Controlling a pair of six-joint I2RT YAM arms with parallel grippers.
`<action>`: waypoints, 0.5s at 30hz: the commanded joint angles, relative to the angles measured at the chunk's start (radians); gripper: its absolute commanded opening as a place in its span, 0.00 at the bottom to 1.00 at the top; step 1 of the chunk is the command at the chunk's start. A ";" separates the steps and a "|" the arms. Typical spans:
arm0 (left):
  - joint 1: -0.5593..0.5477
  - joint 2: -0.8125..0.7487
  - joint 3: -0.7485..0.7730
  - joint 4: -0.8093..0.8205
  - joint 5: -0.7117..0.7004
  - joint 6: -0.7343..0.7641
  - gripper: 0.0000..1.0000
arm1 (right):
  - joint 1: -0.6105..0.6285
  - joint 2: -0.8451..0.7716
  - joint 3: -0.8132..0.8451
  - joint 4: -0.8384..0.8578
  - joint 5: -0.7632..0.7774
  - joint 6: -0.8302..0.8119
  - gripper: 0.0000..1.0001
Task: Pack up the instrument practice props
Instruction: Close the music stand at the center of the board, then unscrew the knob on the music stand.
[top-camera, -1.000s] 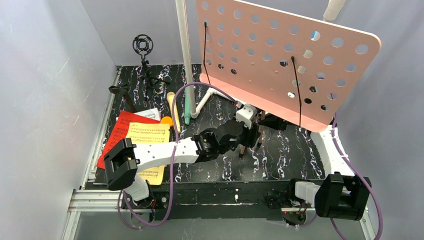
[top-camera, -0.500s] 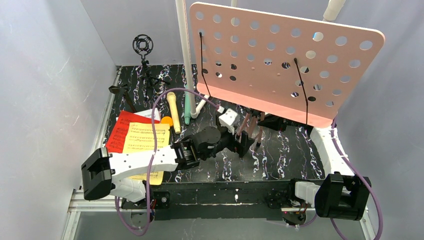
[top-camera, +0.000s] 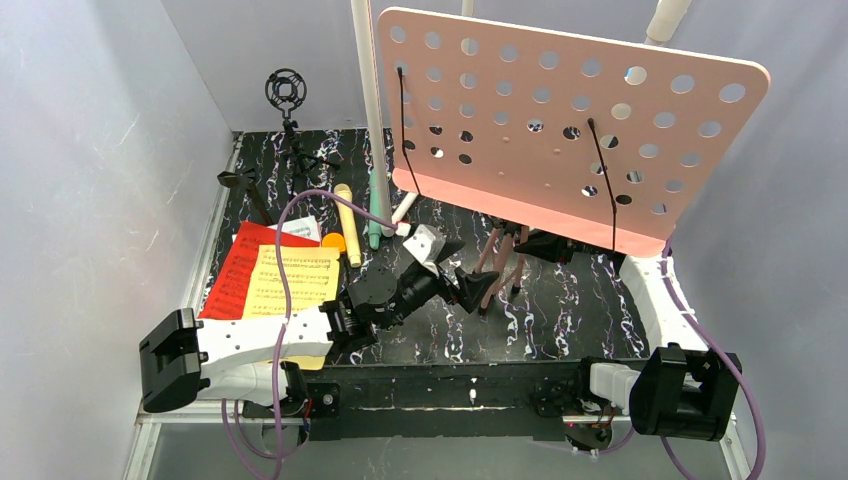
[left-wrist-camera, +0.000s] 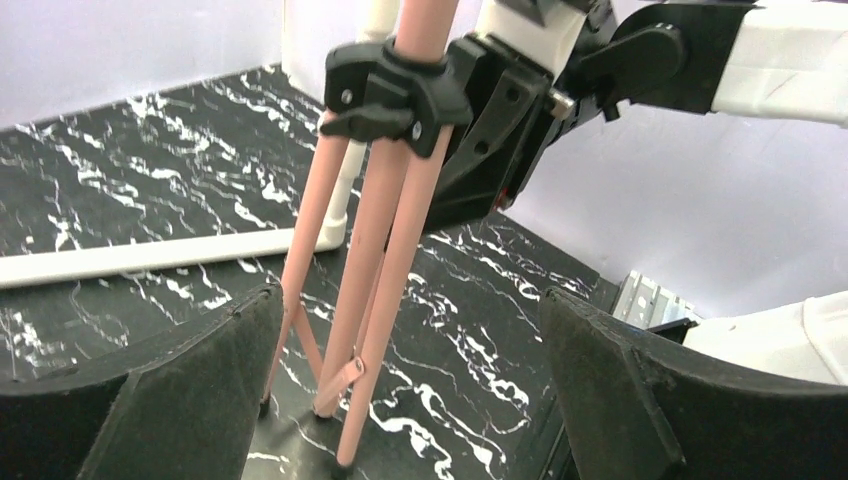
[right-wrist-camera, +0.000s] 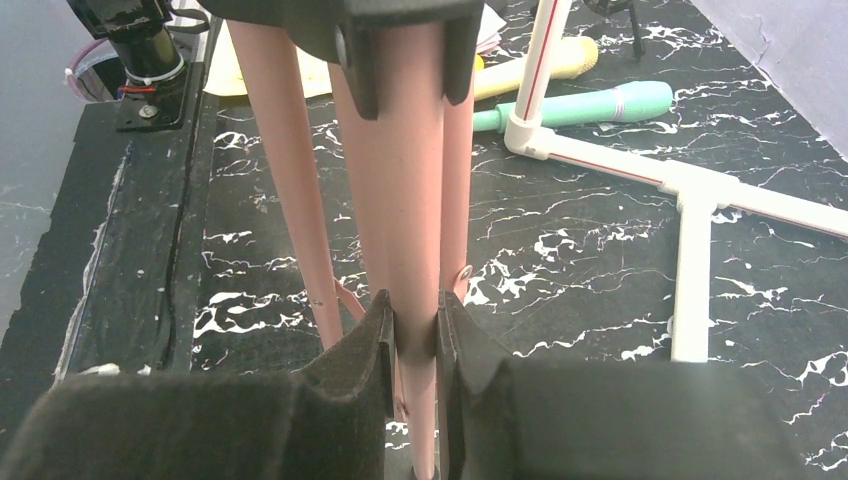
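The pink hole-punched music stand (top-camera: 570, 130) stands upright at the right, its tripod legs (top-camera: 497, 262) folded close together. My right gripper (right-wrist-camera: 412, 340) is shut on one pink leg (right-wrist-camera: 415, 200), high up; in the top view it sits under the desk (top-camera: 538, 243). My left gripper (top-camera: 478, 285) is open. Its fingers (left-wrist-camera: 190, 390) are wide apart, with the legs (left-wrist-camera: 385, 230) just ahead between them, nearer the left finger and untouched. Yellow sheet music (top-camera: 290, 280) lies on the red folder (top-camera: 232, 268) at the left. The yellow microphone (top-camera: 347, 222) and mint-green microphone (top-camera: 374, 215) lie side by side. No pink sheet shows.
The white pipe frame (top-camera: 368, 90) rises behind the microphones, and its base tubes (right-wrist-camera: 690, 250) lie on the black marbled table near the legs. A black shock-mount microphone stand (top-camera: 288, 95) and a small black stand (top-camera: 238, 180) are at the back left. Grey walls close in.
My left arm has drawn back toward the left and near side, and its gripper has slid left of the legs. The stand's desk has turned slightly. My right gripper stays on the leg.
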 joint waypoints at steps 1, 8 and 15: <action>-0.005 -0.016 0.030 0.134 0.017 0.132 0.98 | 0.009 -0.016 -0.013 -0.039 -0.092 0.064 0.01; 0.027 0.002 0.035 0.185 -0.009 0.273 0.94 | 0.009 -0.013 -0.018 -0.038 -0.097 0.066 0.01; 0.086 0.007 0.017 0.185 0.138 0.515 0.79 | 0.009 -0.011 -0.025 -0.032 -0.101 0.071 0.01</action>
